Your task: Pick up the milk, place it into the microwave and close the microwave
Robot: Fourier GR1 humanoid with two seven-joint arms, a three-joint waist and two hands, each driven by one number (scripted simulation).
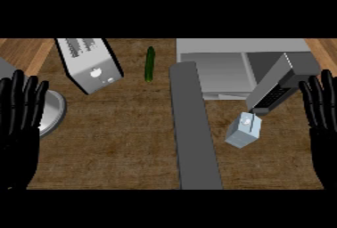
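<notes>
Step in hand: the pick, not yet begun. Milk [244,130] stood on the counter [118,147], untouched, just in front of the open microwave [223,71], between its swung-out door [194,129] and a grey, dark-faced block [280,84] at the right.

Left hand [21,116]: at left edge, fingers straight and apart, holding nothing, resting.
Right hand [322,116]: at right edge, likewise spread and empty.

Next move, by judgement: the right hand, being nearer, would need to come in and curl round the carton.

Room: tight between door and block; bare counter in front of the milk.

Also present: toaster [89,64], cucumber [149,64], bowl [56,111] at left.
</notes>
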